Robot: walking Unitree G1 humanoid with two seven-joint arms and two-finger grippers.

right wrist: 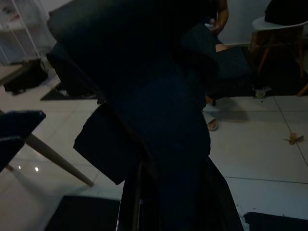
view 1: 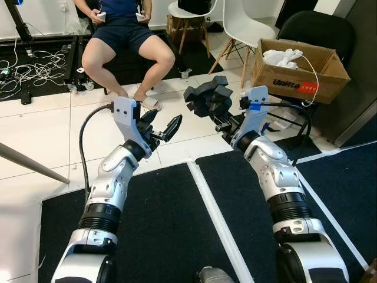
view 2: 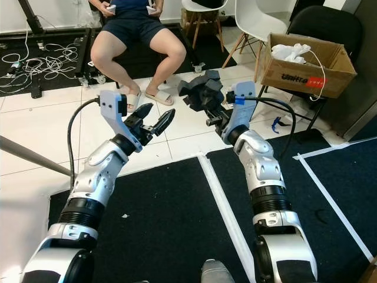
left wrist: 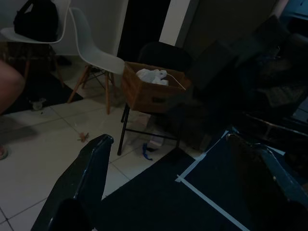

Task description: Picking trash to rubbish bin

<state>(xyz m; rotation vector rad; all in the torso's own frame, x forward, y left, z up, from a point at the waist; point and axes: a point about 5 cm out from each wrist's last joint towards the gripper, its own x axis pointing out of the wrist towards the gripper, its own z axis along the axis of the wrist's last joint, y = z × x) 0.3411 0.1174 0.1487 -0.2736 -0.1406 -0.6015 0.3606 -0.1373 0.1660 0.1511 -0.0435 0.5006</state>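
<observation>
Left gripper [view 1: 160, 128] jaws spread, holding nothing; right gripper [view 1: 221, 121] clamped on crumpled black trash [view 1: 207, 97] (held aloft)

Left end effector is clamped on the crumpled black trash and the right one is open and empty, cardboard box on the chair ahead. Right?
Wrong way round. The right end effector is clamped on the crumpled black trash; the left end effector is open and empty, as the left eye view shows. The cardboard box does sit on the chair ahead.
</observation>
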